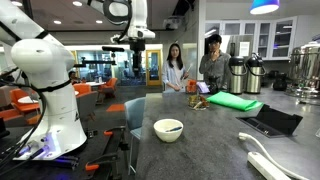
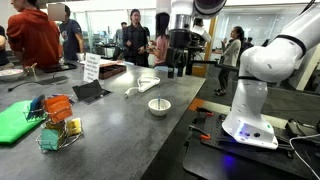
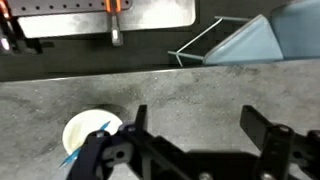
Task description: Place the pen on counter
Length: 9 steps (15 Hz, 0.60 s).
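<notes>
A thin blue pen (image 3: 78,150) lay slanted inside a small white bowl (image 3: 88,135). Its lower end stuck out past the bowl's near left rim, and its upper end pointed toward the far right. Only a slim, straight blue line of it showed in the wrist view, where its near part ran close to the claw's dark body. The bowl stood on the dark grey, stone-like counter (image 3: 200,90), toward the left. The gripper (image 3: 194,112) hung above the counter with its two black jaws spread wide and nothing between them. In both exterior views the bowl (image 1: 168,128) (image 2: 159,105) sat on the counter (image 1: 200,145) (image 2: 110,130), with the gripper (image 1: 135,44) (image 2: 180,55) raised well above it. The pen was small but could be seen there.
</notes>
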Each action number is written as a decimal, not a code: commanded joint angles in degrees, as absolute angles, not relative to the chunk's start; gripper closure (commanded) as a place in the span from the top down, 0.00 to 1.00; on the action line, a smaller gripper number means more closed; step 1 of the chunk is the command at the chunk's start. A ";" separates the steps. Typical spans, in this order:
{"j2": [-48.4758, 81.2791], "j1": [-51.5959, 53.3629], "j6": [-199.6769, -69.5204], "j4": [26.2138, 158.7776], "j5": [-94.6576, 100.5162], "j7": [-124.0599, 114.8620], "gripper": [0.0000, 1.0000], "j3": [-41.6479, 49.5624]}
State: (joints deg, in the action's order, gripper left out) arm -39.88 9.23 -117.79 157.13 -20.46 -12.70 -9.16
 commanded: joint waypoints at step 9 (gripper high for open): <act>-13.50 -5.96 -137.73 147.95 -4.95 -44.68 1.00 -13.17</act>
